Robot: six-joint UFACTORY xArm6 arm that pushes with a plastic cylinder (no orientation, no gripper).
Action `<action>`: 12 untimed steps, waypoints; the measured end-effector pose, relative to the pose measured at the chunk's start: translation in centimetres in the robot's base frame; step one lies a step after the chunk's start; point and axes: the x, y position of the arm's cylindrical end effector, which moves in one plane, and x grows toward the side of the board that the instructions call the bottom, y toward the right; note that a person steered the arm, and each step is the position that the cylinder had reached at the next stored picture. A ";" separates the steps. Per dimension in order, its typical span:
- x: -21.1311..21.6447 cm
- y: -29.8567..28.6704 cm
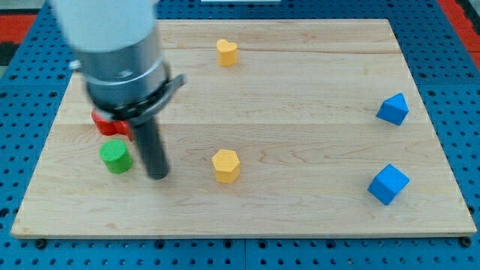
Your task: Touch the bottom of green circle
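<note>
The green circle (115,157) is a small green cylinder at the view's left side of the wooden board (300,112). My tip (158,175) rests on the board just to the right of it and slightly lower, with a small gap between them. The dark rod rises from the tip to the large grey arm body at the view's top left. A red block (105,124) lies just above the green circle, partly hidden behind the arm.
A yellow hexagonal block (226,166) sits near the board's middle. A yellow heart-shaped block (227,52) sits near the top edge. A blue triangular block (393,109) and a blue cube (388,184) lie at the view's right.
</note>
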 end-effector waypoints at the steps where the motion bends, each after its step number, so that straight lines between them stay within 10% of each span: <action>1: 2.1 -4.2; 7: 2.6 -11.8; 12: 0.5 -3.1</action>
